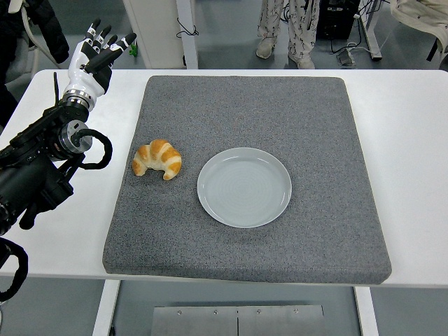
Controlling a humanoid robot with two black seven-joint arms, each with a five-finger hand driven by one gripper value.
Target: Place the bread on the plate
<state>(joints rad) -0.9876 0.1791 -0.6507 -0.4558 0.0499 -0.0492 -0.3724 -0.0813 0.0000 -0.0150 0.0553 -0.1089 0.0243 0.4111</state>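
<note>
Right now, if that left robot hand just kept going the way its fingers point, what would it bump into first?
Probably nothing on the table. The left robot hand points up and away, past the table's far edge, not toward the croissant or plate. Beyond that, depth is unclear.

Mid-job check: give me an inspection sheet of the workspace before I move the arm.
Surface: white table with a grey mat covering its middle.
Job's things: croissant lies on the mat, left of the empty plate, apart from it.
Clutter: nothing seen.
Hands: left hand raised over the table's far left corner, fingers spread, holding nothing; right hand not in view.
Cables: black cable loops on the left arm; floor cables beyond the table.
Surroundings: a person's legs stand behind the table.
</note>
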